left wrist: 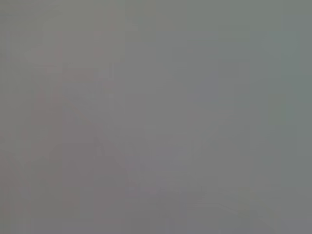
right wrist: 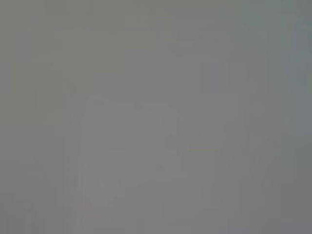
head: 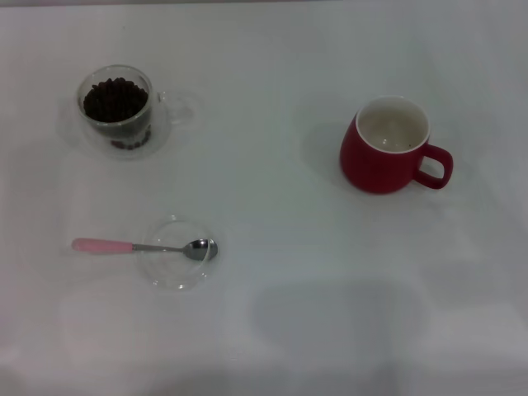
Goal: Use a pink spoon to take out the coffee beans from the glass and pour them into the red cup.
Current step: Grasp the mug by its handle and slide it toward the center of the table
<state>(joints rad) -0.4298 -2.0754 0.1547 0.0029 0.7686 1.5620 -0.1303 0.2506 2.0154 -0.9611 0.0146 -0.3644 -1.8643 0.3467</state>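
The white table is smooth and matte, and it carries all the things. Neither end effector is visible in the head view, and both wrist views show only plain grey, so I cannot tell if the left or the right end effector is apart or together.

The red cup stands on the right side; it is round-bellied glazed ceramic with a creamy inside and a loop handle that points to the right. It looks nearly empty. The glass stands far left, well apart from the cup; it is clear and double-walled, with the handle to the right. The shallow clear dish is near the front left. The pink spoon lies across it, with the shiny metal bowl over the dish and the slim pink handle reaching out to the left. The coffee beans are tiny, dark and oval, heaped inside the glass.

I judge the first step is to pick up the spoon. A good grasp takes the pink handle outside the dish rim and lifts it level, without dragging the light dish.
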